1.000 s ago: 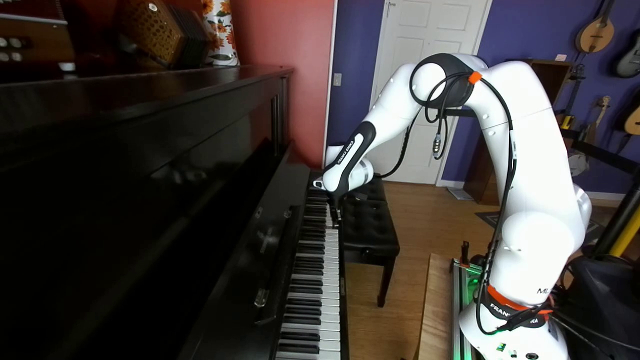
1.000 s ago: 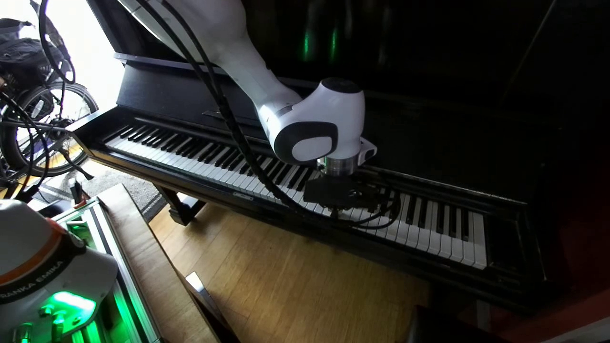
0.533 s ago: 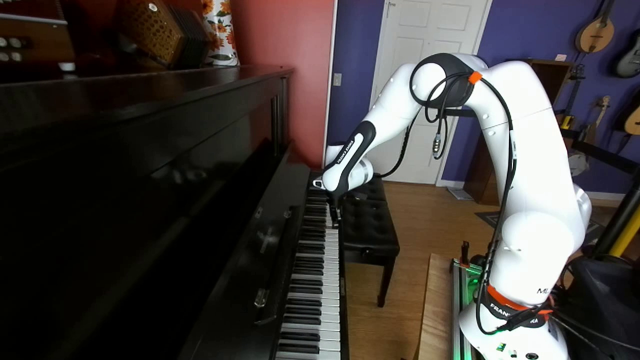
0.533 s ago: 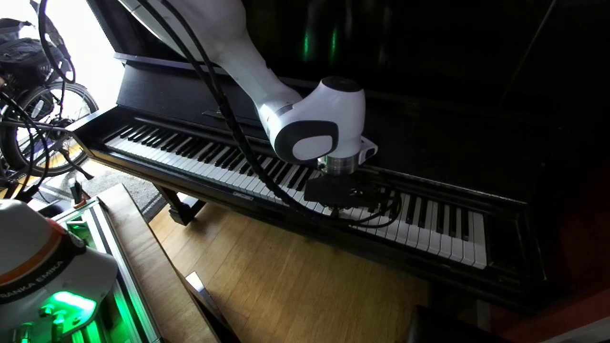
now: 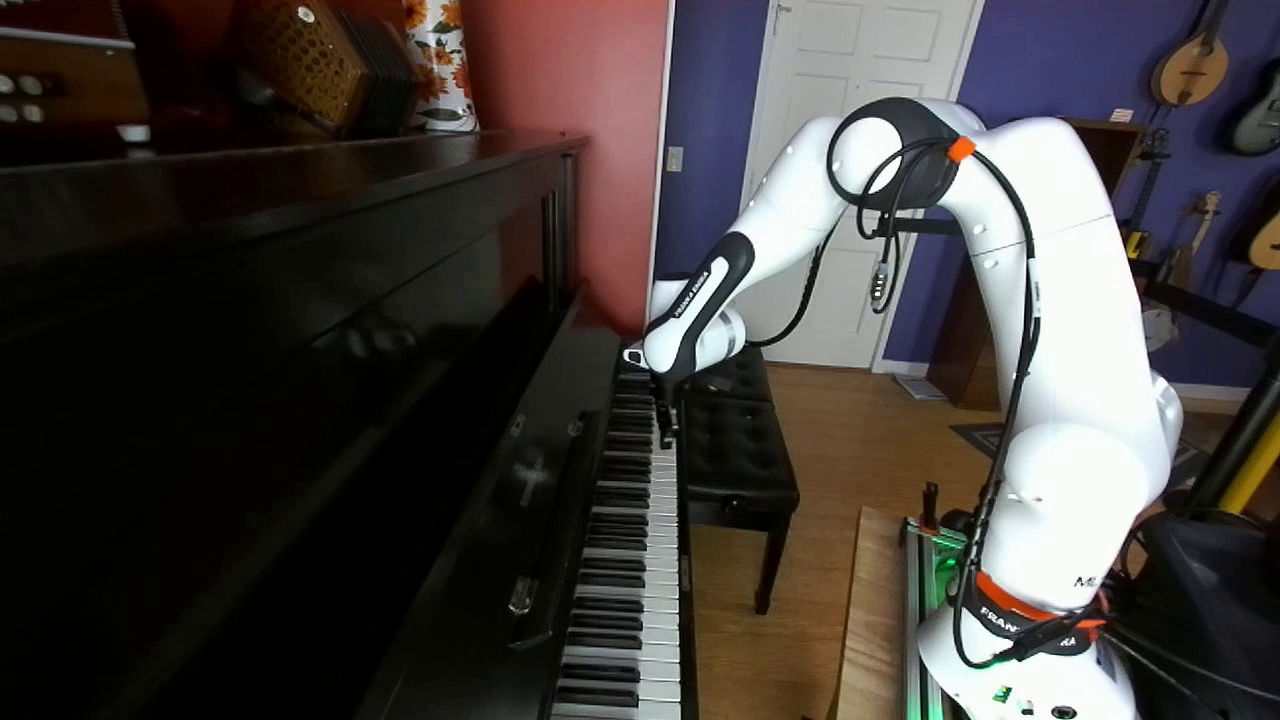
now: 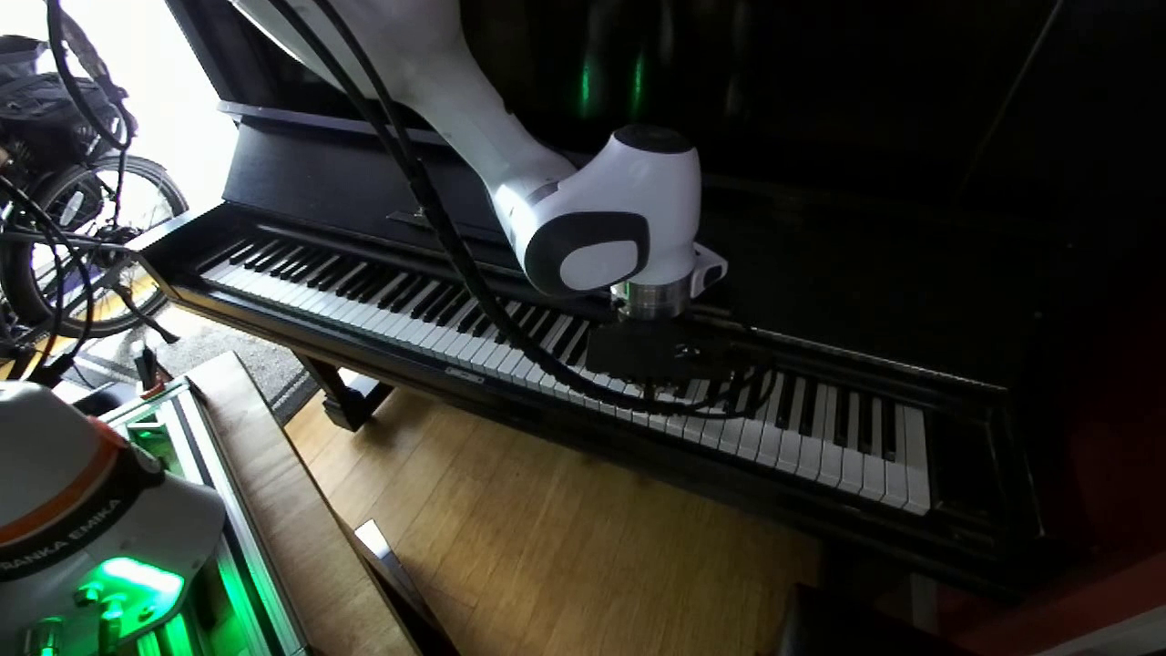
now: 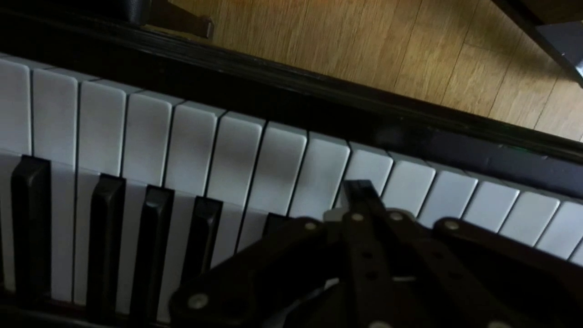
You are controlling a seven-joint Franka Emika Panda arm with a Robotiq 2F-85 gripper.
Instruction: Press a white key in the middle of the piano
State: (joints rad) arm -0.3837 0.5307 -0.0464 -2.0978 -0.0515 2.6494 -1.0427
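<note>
The glossy black upright piano (image 5: 300,290) shows in both exterior views; its fallboard (image 6: 301,178) is raised. Its row of white keys (image 5: 660,570) and black keys is exposed, also in an exterior view (image 6: 364,317). My gripper (image 5: 667,440) points down over the white keys, to the right of the keyboard's middle in an exterior view (image 6: 649,387). In the wrist view the gripper's fingertips (image 7: 358,184) are together with nothing between them, over one white key (image 7: 370,166). Whether they touch it I cannot tell. The gripper body hides some keys behind it.
The piano's dark front rail (image 7: 273,102) runs along the key fronts. A black bench (image 5: 740,450) stands beside the keyboard. A loose cable (image 6: 492,310) hangs along the arm over the keys. A wooden table (image 6: 291,519) stands by the robot's base.
The gripper and forearm have risen a little above the keys over the last half second. Before that they were nearly still.
</note>
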